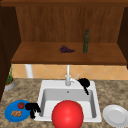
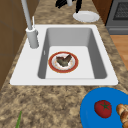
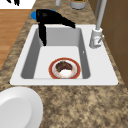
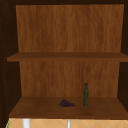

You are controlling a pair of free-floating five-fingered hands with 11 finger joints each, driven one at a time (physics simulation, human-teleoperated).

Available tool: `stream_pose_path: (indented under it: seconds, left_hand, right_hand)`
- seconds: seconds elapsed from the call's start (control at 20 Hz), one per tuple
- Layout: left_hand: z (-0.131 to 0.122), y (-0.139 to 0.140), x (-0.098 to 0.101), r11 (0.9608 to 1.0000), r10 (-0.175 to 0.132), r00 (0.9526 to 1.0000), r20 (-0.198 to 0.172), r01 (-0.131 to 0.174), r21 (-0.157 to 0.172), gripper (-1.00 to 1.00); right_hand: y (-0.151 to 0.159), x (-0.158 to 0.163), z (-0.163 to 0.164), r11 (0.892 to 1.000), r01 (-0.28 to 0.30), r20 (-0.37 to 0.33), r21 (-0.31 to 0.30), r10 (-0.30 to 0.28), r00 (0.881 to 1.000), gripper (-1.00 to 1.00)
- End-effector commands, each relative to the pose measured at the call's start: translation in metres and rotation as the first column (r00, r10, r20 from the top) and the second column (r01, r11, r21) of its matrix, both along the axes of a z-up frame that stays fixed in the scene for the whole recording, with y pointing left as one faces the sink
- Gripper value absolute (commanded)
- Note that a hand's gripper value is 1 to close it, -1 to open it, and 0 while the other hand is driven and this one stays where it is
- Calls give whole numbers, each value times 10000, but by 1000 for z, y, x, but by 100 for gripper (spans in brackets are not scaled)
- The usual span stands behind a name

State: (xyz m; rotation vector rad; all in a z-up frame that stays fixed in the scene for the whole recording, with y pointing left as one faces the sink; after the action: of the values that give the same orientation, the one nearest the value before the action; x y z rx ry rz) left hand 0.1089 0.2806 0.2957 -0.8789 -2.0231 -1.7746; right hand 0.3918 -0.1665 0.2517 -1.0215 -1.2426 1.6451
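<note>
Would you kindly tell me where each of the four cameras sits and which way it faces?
Front view: faces the sink head-on; left hand beside the blue plate, right hand near the faucet.
Left side view: looks along the sink from its left; a hand at the far end.
Right side view: looks along from its right; a hand over the far edge.
Upper view: faces the wall shelves.
Shared: front and upper views show the bottle and grapes.
</note>
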Motion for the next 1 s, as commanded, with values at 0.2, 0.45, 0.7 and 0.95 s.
stream_pose_path:
  seconds: [0.2, 0.45, 0.7, 0.95]
  left_hand:
    - [0, 0, 0, 10000, 0, 10000, 0, 0, 0, 0]
    - [0, 0, 0, 10000, 0, 10000, 0, 0, 0, 0]
    - [0, 0, 0, 10000, 0, 10000, 0, 0, 0, 0]
    - [0, 0, 0, 10000, 0, 10000, 0, 0, 0, 0]
  right_hand:
    - [0, 13, 62, 9999, 136, -3, 11, -136, 9999, -100]
    - [9, 38, 74, 9998, 202, -687, 13, -201, 9974, -100]
    - [25, 59, 73, 9993, 50, -1467, -366, -103, 9891, -100]
    - [34, 78, 66, 9966, 182, -2414, -806, -373, 9697, -100]
